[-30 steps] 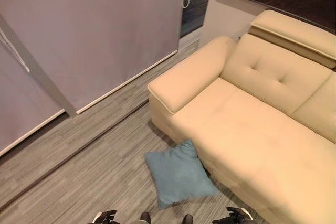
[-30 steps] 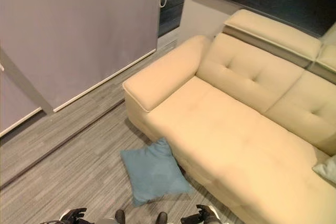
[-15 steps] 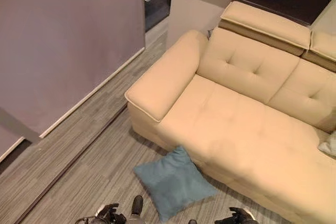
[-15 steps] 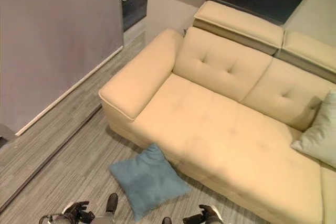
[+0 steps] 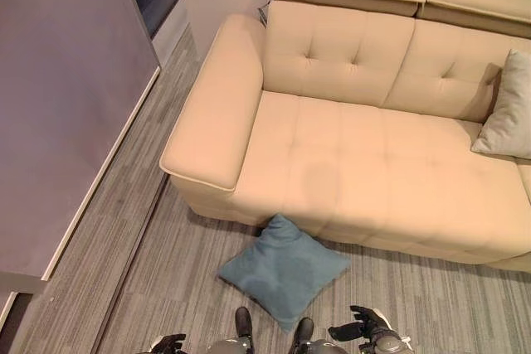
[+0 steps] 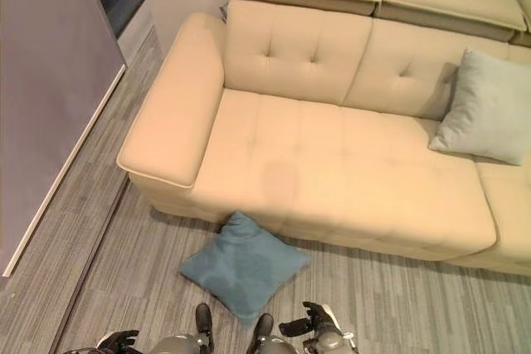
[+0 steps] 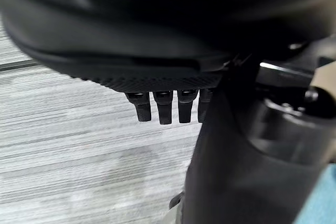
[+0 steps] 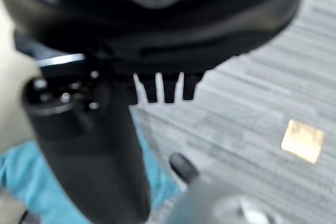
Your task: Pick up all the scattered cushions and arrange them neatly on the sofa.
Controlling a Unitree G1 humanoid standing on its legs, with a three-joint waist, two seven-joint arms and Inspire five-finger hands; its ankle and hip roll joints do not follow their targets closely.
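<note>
Grey floor (image 5: 99, 230): blue cushion (image 5: 284, 269) lies unpicked by the sofa (image 5: 365, 163); pale cushion (image 6: 488, 105) already placed; both hands (image 5: 365, 333) empty, fingers relaxed.

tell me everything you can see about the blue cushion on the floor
The blue cushion is a square throw pillow in a soft, matte teal-blue fabric, plump in the middle with pointed corners. It lies flat on the grey striped floor, turned so its corners point like a diamond. Its far corner reaches the front base of the cream sofa, touching it or nearly so. Neither the left hand nor the right hand touches it; both hang low at the near edge, fingers relaxed.
</note>
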